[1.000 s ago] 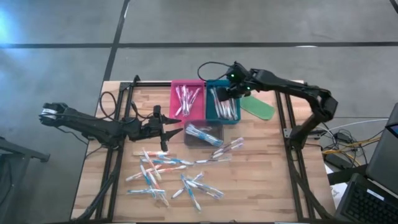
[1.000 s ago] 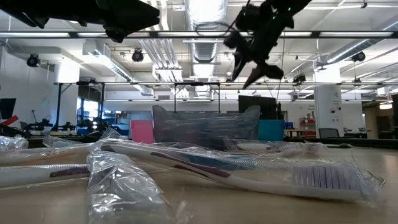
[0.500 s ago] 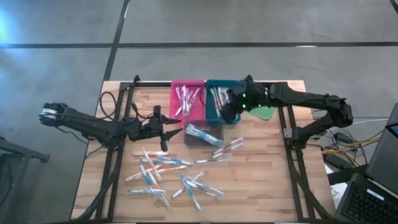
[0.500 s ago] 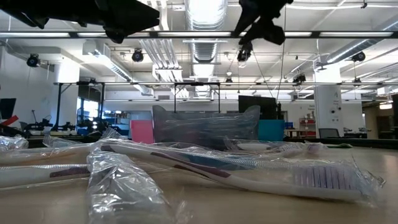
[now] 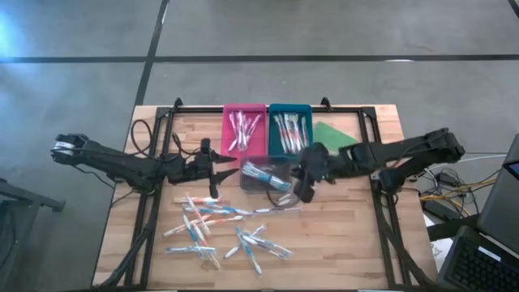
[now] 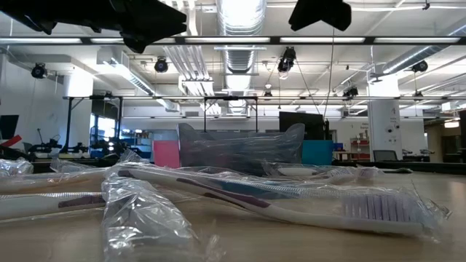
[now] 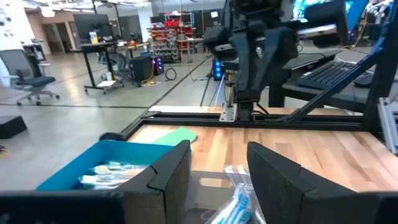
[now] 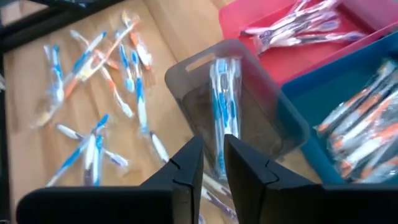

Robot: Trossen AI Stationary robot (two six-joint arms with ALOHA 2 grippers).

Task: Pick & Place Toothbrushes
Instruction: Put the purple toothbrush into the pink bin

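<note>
While the right claw (image 5: 303,191) hovers with its fingers (image 8: 186,168) drawn to a narrow gap and nothing between them, the step in hand appears to be reaching for another pick. Just beside it stands the grey bin (image 8: 249,118), holding blue toothbrushes (image 8: 221,106); beyond lie the pink tray (image 5: 244,130) and teal tray (image 5: 290,130), both stocked. Loose toothbrushes (image 5: 215,227) remain scattered on the tabletop (image 5: 340,235) ahead of the claw. Next, it would need to open and descend over one. The left claw (image 5: 220,172) waits, parted and empty, beside the bin. The low view shows the wrappers (image 6: 145,211); the high view shows both arms.
</note>
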